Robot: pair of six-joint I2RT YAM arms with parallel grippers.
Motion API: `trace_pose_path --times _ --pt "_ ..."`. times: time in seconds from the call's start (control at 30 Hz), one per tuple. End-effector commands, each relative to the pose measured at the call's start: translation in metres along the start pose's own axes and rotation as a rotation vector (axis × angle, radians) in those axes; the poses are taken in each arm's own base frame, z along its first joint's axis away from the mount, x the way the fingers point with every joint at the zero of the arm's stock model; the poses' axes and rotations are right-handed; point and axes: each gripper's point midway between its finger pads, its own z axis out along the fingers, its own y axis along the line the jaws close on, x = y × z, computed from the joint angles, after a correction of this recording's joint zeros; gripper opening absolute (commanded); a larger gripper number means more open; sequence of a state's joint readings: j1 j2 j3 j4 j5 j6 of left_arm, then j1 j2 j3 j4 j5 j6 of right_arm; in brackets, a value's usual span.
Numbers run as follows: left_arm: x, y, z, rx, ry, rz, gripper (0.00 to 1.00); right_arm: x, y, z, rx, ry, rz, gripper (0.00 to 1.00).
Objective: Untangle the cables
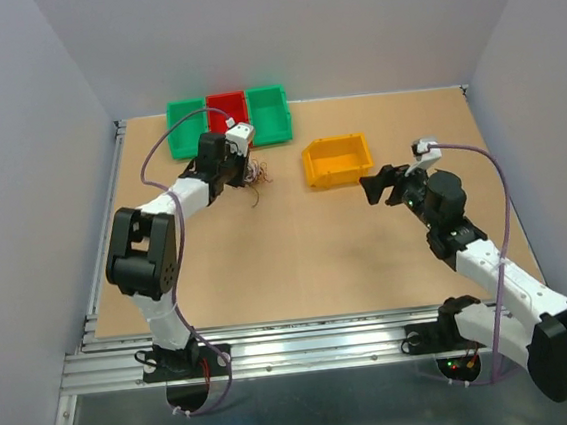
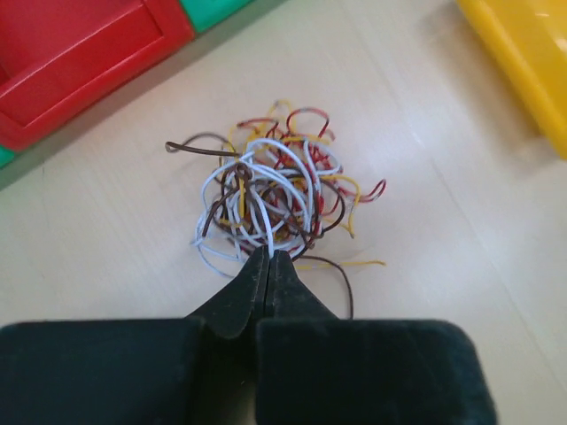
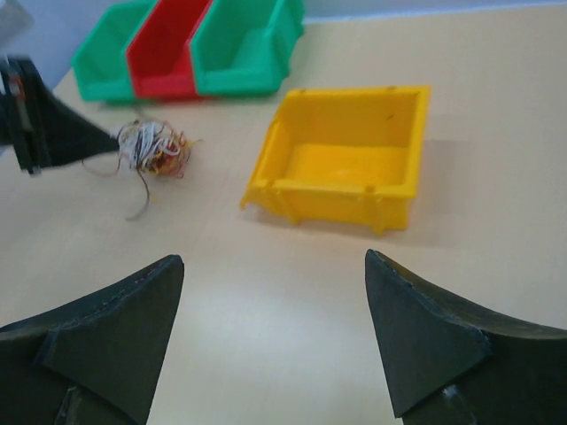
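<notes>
The cables (image 2: 275, 199), a small knot of white, red, brown and yellow strands, lie on the tabletop (image 1: 298, 261) to the left of the yellow bin (image 1: 337, 159) as the top camera sees it. The left claw (image 2: 268, 257) is squeezed closed, its tips pinching white strands at the side of the knot away from the bin. The right claw (image 3: 275, 266) hangs just off the bin's near right corner, spread wide and holding nothing.
</notes>
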State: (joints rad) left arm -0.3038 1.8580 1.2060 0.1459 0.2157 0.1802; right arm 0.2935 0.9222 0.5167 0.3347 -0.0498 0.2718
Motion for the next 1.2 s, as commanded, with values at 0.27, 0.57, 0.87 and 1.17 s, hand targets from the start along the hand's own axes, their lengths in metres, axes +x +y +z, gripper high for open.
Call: trace_pose_path --times 0.27,0.57,0.87,1.17 --pt "-0.063 -0.109 -0.107 0.309 -0.222 0.221 0.00 0.016 0.084 0.031 -0.457 0.082 -0.049 0.81" --pt "-0.064 -0.141 -0.126 0.389 -0.261 0.290 0.00 0.028 0.136 0.052 -0.616 0.092 -0.043 0.75" --pt "-0.072 -0.154 -0.150 0.431 -0.329 0.314 0.00 0.064 0.177 0.089 -0.661 0.166 -0.064 0.74" --pt "-0.092 -0.137 -0.175 0.312 -0.455 0.294 0.00 0.080 0.180 0.095 -0.645 0.216 -0.097 0.01"
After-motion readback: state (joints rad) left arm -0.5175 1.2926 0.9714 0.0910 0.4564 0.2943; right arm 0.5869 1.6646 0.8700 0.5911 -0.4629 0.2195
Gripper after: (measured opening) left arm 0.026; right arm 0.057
